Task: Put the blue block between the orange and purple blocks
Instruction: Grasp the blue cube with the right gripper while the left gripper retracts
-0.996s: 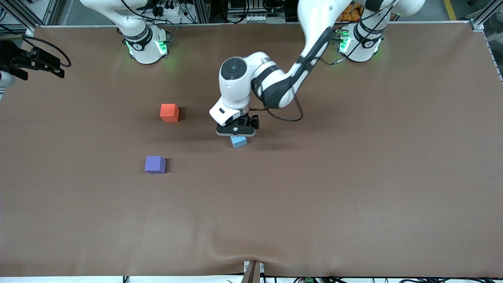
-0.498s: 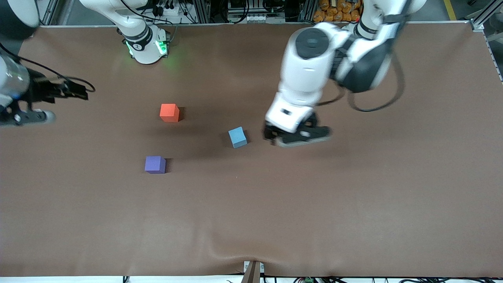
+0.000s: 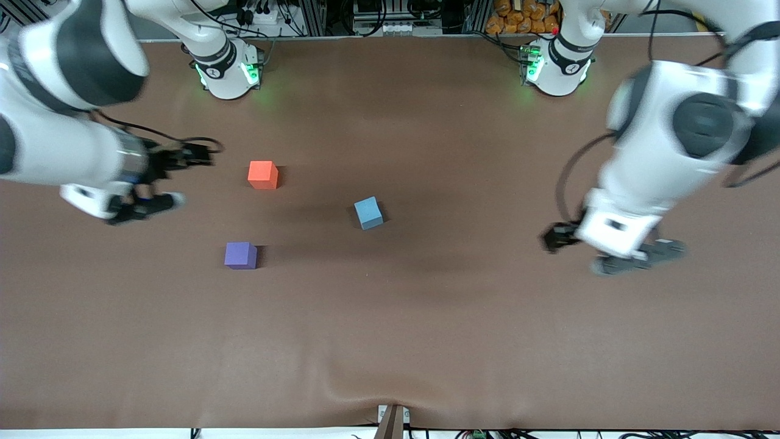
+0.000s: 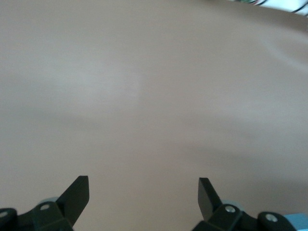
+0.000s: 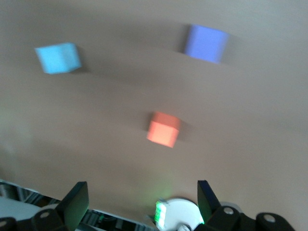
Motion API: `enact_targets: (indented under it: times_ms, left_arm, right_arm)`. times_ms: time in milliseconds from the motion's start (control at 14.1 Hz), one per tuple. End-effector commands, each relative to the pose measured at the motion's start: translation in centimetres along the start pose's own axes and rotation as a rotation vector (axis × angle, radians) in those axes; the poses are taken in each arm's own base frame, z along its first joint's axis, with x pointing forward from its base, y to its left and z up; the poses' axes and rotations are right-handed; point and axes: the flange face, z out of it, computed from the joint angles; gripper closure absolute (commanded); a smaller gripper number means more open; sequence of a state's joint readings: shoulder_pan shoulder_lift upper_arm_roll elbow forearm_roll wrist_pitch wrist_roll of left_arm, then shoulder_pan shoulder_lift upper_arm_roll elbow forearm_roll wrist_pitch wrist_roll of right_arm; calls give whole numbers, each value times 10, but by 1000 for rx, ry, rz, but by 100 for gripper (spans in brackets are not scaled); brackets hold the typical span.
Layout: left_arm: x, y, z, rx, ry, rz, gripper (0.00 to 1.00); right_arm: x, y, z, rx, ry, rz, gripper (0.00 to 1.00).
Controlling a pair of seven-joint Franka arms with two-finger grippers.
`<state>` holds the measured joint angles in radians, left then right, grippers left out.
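Blue block mid-frame, not yet betw orange block & purple block. My right gripper, frame's left, fingers wide, empty; left gripper, frame's right, also wide, moves away. Next: grab blue.

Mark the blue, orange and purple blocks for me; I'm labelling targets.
blue block [image 3: 368,213], front view, top face.
orange block [image 3: 262,172], front view, top face.
purple block [image 3: 239,253], front view, top face.

Both end effectors hang over bare table with fingers spread, the left and the right.
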<state>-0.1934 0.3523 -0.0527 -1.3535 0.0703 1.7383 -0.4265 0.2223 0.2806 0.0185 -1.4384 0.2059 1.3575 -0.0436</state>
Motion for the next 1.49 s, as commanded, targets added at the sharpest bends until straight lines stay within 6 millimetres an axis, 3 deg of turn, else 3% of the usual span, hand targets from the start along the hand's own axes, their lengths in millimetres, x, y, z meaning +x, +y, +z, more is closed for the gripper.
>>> enact_targets:
  times_ms: [0,213,498,711,853,996,1138,1422]
  left_arm:
    - [-1,-78,-12,4,-95,118,0]
    - [-31,-112,-21,29,-222,186,0]
    - [-95,-125,-29,47,-259,259,0]
    - [-93,-141,-43,43,-229,342,0]
    - [-95,-138,-49,37,-222,384,0]
    - [-89,-132,-67,35,-181,393,0]
    - [-86,-126,-85,22,-145,390,0]
    - [-90,-128,-107,-7,-141,378,0]
  right_arm:
    - [37,-45,28,30,28,-59,0]
    - [61,-92,51,9,112,-116,0]
    - [82,-136,114,-13,160,-132,0]
    - [97,-173,175,-50,199,-185,0]
    - [107,-186,223,-61,276,-208,0]
    - [111,-195,256,-72,292,-224,0]
    - [113,-204,276,-78,282,-208,0]
    - [112,-211,287,-79,280,-107,0]
